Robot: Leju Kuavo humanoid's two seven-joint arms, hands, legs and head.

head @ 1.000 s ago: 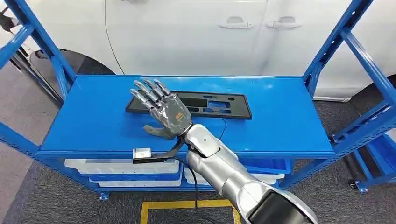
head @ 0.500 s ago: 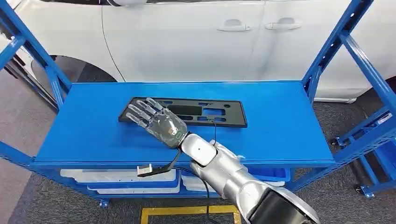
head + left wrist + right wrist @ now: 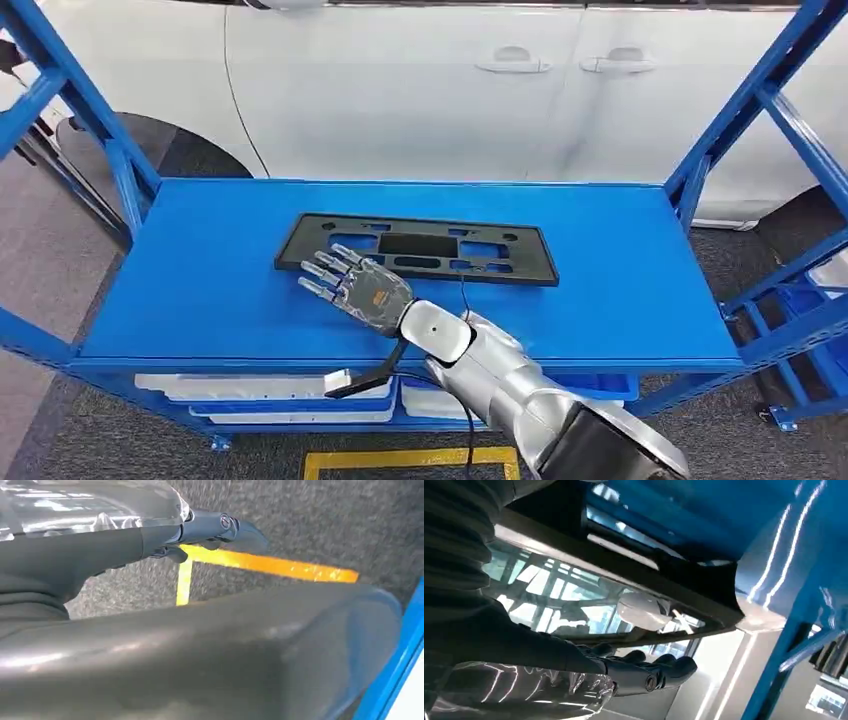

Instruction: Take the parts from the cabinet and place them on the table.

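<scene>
Right hand: while held low over the shelf [image 3: 200,290], the right hand [image 3: 360,285] is spread flat (nothing gripped).
Plate: the black plate [image 3: 420,247] is laid partly under the hand.
Left hand: the left hand [image 3: 210,530] is idle, open and empty.

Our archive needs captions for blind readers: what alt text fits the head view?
The right robot hand, open and flat, reaches over a blue shelf and part of a black plastic panel. A white car stands behind the rack.

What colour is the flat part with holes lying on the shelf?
Black. The flat part shows best in the head view.
</scene>
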